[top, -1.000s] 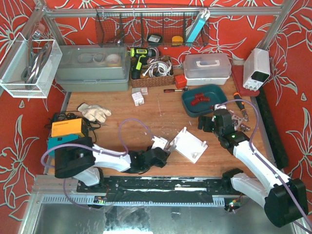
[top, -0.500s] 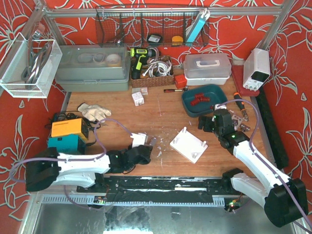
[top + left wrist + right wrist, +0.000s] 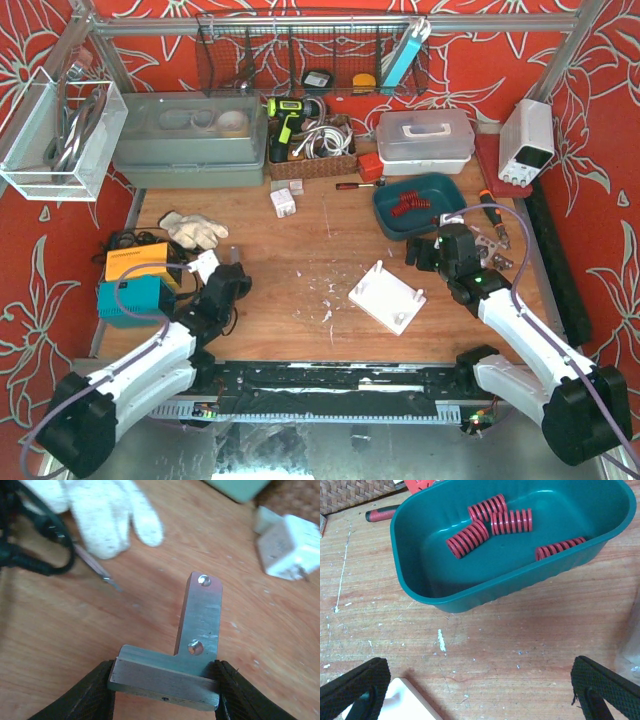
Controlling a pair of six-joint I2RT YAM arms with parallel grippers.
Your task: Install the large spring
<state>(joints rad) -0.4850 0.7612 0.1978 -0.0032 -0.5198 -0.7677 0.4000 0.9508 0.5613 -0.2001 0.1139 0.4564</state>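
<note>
Bracket (image 3: 172, 672) now well left of plate (image 3: 388, 297)

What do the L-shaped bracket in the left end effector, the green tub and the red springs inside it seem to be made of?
L-shaped bracket: probably aluminium or steel, brushed grey with dull reflections and two round holes. Green tub: looks like moulded plastic, smooth, glossy, rounded rim. Red springs: likely coated steel coils; the uniform red hides the metal, so uncertain.
</note>
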